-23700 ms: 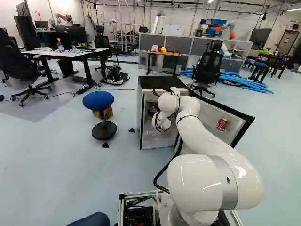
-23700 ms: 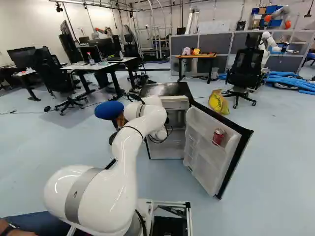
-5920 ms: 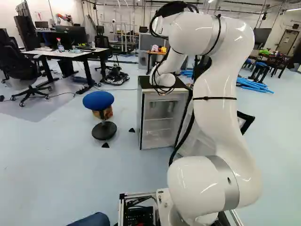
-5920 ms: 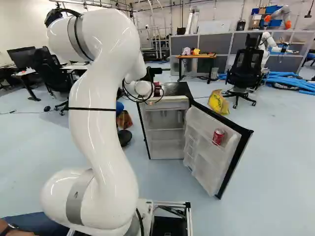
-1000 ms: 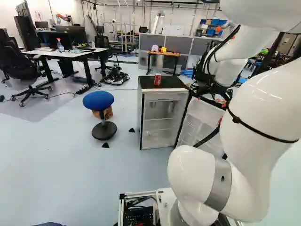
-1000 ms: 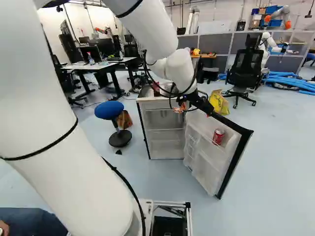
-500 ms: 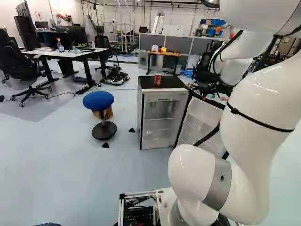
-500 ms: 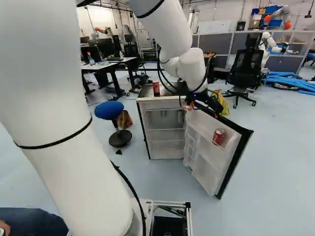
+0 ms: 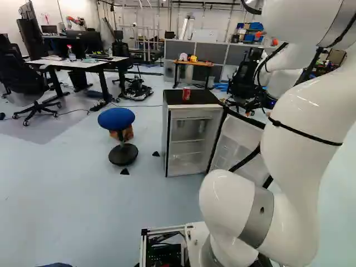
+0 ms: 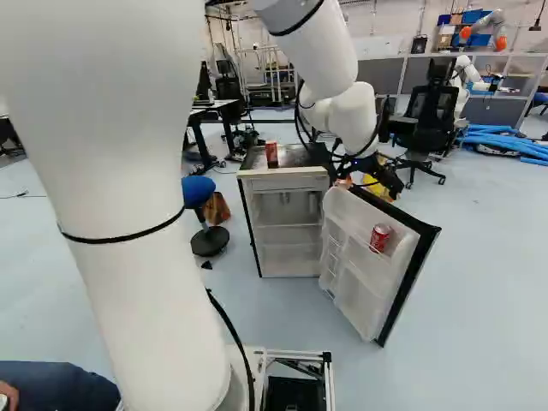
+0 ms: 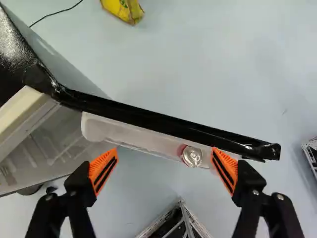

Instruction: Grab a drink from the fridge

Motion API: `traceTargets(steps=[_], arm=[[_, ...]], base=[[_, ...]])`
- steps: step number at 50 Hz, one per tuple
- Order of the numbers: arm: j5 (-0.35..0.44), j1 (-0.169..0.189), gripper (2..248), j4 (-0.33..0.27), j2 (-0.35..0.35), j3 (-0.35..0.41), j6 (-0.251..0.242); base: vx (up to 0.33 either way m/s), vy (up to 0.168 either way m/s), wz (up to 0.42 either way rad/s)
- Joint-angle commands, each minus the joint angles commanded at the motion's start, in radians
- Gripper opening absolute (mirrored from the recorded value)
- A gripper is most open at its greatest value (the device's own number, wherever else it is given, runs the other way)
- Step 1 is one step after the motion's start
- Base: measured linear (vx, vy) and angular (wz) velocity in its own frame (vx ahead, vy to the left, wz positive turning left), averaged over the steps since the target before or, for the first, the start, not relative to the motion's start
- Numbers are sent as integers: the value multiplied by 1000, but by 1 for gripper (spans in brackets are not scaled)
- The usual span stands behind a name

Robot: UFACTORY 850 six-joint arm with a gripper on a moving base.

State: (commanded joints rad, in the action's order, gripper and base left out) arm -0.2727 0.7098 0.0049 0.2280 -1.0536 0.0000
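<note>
Gripper: fingers wide apart, holding nothing. Red can in door shelf: upright, long axis vertical, lid up.

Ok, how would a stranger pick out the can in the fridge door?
Find the small fridge with its door open. On the door's inner side, in the white shelf, sits a red can. Another red can stands on the fridge's black top; yours is the one in the door.

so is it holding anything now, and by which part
Nothing is held: the gripper stands open above the fridge door, with the red can in the door shelf untouched.
</note>
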Motion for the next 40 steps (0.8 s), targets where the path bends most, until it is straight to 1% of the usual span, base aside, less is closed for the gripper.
traceTargets(steps=[24,40], arm=[[-1,32,247,0,111,-133,0],[-39,51,247,0,185,-225,0]], base=[[0,0,0],[0,0,0]])
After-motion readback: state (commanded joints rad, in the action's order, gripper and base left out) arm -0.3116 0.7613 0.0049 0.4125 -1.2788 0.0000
